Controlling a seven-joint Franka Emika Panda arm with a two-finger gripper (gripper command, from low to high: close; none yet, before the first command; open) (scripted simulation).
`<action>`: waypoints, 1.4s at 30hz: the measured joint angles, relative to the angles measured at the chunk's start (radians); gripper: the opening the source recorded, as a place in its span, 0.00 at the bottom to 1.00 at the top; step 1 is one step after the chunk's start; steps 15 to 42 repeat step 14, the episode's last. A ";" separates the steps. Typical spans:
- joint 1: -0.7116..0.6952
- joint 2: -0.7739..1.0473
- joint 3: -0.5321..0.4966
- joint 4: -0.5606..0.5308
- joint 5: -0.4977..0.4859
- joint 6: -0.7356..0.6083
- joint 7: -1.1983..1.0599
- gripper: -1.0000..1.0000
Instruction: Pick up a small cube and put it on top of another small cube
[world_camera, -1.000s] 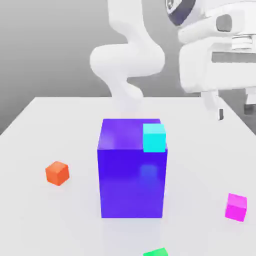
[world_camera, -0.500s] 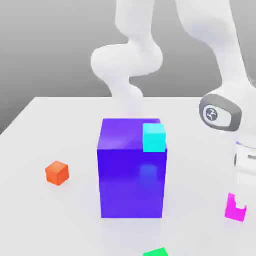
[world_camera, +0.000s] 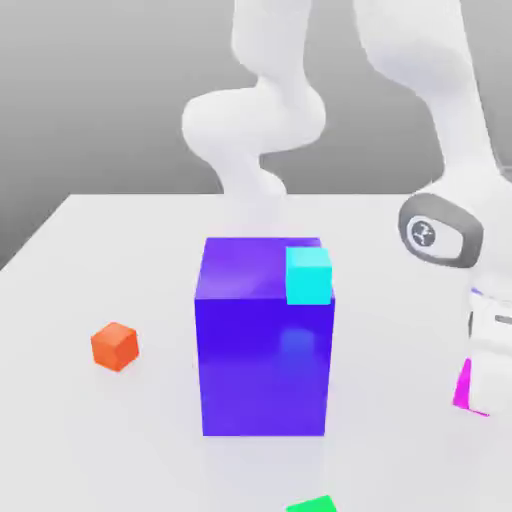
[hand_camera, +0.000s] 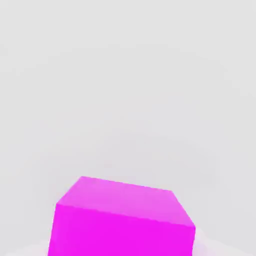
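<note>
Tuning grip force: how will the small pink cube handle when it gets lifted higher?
The pink cube looks rigid with flat faces, so it probably won't roll or sag. Its plain, smooth sides may be slippery. Being small beside the blue block, it is likely light.

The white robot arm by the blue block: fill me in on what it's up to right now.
The white robot arm has its hand down over the small magenta-pink cube, which is held just above the white table at the exterior view's right and is mostly hidden there behind the hand. A small cyan cube rests on the big blue-purple block, and a small orange cube sits on the table, apart.
</note>
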 joint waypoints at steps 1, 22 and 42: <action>-0.036 0.000 -0.025 0.028 0.018 -0.027 -0.004 0.00; -0.251 0.157 -0.187 0.214 0.122 -0.050 -0.024 1.00; -0.251 0.157 -0.187 0.214 0.122 -0.050 -0.024 1.00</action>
